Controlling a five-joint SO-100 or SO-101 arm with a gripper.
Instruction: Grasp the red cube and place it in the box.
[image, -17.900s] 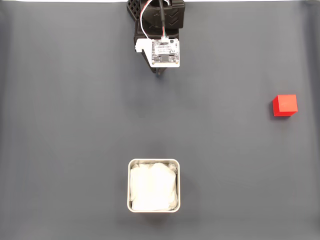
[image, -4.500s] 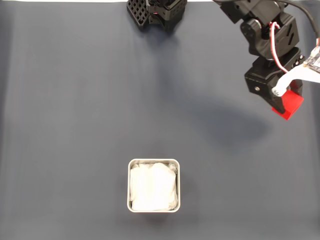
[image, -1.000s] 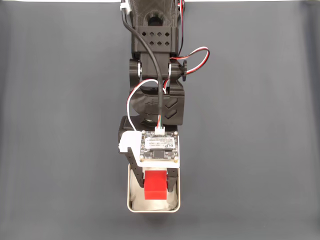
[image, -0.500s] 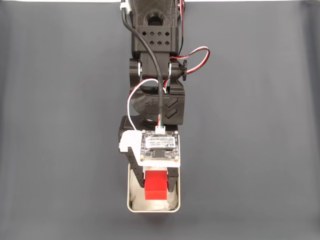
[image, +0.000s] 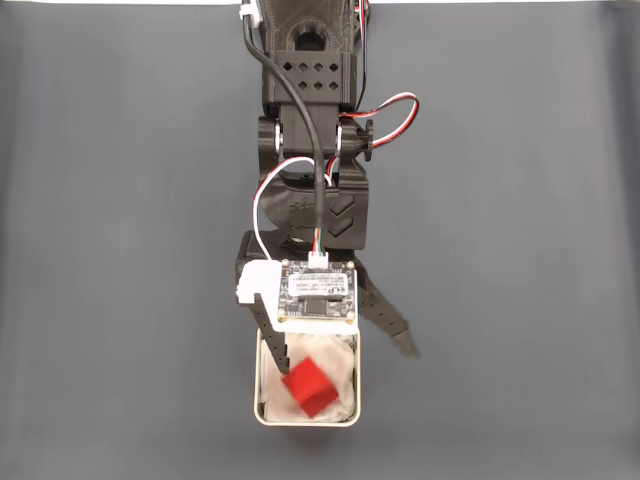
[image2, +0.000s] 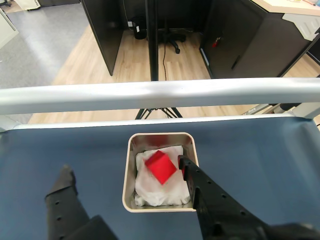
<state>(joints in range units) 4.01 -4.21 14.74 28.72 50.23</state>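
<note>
Red cube (image2: 160, 167) lies tilted on the box (image2: 129, 172) lining, between the wide-open, empty fingers (image2: 197, 189), touching neither.

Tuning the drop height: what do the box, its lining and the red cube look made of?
Box: likely metal, its silvery rim shows a dull sheen. Lining: white, crumpled, looks like soft cloth or tissue. Red cube: matte, plain faces, possibly plastic or foam; can't tell which.
</note>
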